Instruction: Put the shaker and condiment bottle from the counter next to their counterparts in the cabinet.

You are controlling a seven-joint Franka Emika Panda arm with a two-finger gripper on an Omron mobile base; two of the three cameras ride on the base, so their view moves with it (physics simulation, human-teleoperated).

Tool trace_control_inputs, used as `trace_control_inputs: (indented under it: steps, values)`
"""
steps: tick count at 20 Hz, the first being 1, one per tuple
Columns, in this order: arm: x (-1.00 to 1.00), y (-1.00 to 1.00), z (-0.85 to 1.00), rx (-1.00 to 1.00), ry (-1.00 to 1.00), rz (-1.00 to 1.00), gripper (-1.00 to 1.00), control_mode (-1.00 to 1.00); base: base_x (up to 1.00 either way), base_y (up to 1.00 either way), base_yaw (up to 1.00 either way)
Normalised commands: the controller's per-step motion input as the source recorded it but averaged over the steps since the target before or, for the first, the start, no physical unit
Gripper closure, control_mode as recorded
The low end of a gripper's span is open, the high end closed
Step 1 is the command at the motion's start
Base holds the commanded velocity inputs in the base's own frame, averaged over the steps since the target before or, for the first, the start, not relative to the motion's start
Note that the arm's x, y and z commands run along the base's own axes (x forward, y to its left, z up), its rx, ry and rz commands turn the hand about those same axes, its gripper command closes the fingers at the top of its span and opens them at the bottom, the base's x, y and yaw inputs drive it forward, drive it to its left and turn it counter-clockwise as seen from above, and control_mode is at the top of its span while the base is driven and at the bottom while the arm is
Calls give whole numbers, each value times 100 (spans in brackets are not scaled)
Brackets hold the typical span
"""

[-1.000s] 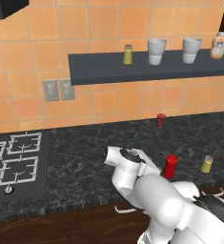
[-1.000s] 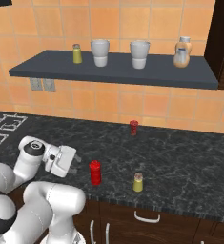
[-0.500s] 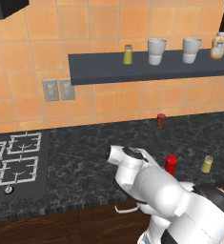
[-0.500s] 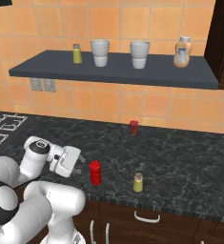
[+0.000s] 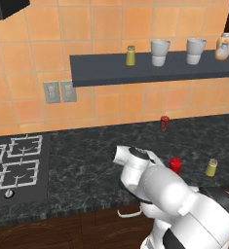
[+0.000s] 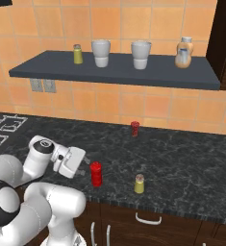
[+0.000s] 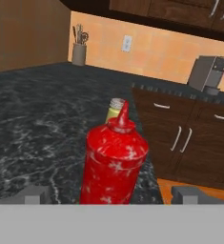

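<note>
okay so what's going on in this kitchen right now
A white robot arm is reaching for the red condiment bottle standing upright on the black counter. Its gripper is open, level with the bottle and not yet gripping it. The shaker stands just beyond. On the wall shelf, a matching shaker and tan bottle wait.

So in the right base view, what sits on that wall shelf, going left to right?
On the shelf: twin shaker → first grey cup → second grey cup → tan bottle.
</note>
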Motion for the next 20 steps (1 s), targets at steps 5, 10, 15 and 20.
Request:
trace_control_inputs:
  steps: [5,10,15,20]
  values:
    - [-22,-19,0,0,0,0,-100,-100,0,0,0]
    - [-14,-25,0,0,0,0,-100,-100,0,0,0]
    - [0,-24,0,0,0,0,-100,-100,0,0,0]
    - [-1,-22,-2,0,0,0,-100,-100,0,0,0]
